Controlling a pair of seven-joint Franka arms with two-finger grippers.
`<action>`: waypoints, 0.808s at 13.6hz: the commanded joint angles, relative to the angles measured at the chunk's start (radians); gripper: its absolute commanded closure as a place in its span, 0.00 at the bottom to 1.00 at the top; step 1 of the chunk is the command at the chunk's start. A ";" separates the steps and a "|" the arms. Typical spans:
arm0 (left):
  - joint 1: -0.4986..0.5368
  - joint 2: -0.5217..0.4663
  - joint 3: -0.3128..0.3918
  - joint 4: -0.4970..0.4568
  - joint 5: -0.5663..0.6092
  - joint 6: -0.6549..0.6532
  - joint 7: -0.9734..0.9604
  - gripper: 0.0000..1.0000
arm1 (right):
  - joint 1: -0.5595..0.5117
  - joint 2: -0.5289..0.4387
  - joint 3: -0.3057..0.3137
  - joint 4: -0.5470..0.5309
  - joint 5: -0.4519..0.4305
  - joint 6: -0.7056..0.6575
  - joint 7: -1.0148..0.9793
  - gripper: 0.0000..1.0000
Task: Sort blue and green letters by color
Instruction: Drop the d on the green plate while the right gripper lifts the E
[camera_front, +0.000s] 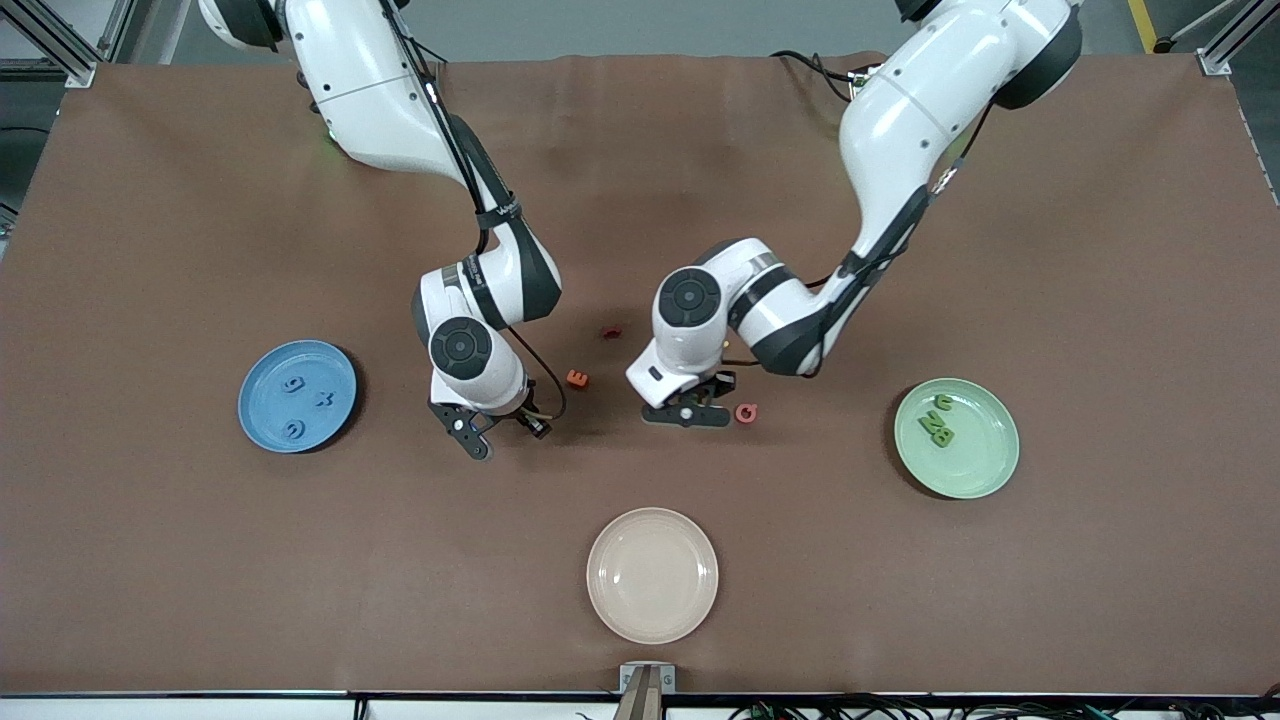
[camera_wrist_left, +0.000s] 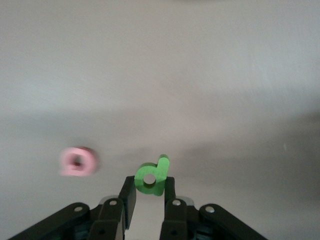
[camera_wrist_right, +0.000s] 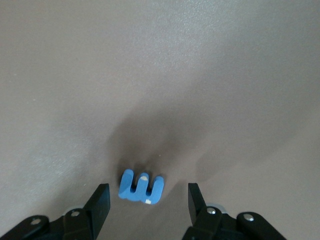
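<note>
- Nearest the front camera, we are seeing the beige plate (camera_front: 652, 575) lying bare; we are treating it as outside this sort.
- Farther up, toward the left arm's end, we are counting three green letters (camera_front: 938, 420) already lying in the green plate (camera_front: 990, 470); toward the right arm's end, three blue letters (camera_front: 296, 400) are lying in the blue plate (camera_front: 262, 380).
- At mid-table, we are watching the left gripper (camera_wrist_left: 149, 196) clenched on the green p (camera_wrist_left: 152, 176), its fingers (camera_wrist_left: 128, 197) pressing the outer side edges across the round bowl and stem, with the pink Q (camera_wrist_left: 77, 161) lying just beside it on the brown table (camera_front: 200, 560).
- We are judging this foam piece light, soft and a little springy, so a gentle squeeze is enough; a harder one is likely to bend it or let it pivot.
- The right gripper (camera_wrist_right: 148, 199) is hanging low with its jaws standing apart on either side of the blue m (camera_wrist_right: 141, 186), not touching it.
- We are reckoning the m is best taken across its thin faces, near the middle leg, since a pinch at one end could spin so light a piece.
- Farthest from the camera, the orange E (camera_front: 577, 379) and a dark red piece (camera_front: 610, 332) are lying between the two arms, untouched.
</note>
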 joint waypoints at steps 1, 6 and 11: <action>0.081 -0.138 -0.012 -0.058 -0.012 -0.111 0.012 1.00 | -0.007 0.033 0.000 0.032 0.016 0.013 0.003 0.29; 0.260 -0.324 -0.012 -0.265 0.015 -0.121 0.053 1.00 | 0.000 0.045 0.000 0.032 0.017 0.036 0.009 0.30; 0.480 -0.372 -0.021 -0.430 0.014 -0.090 0.128 1.00 | 0.008 0.045 0.000 0.032 0.019 0.036 0.009 0.49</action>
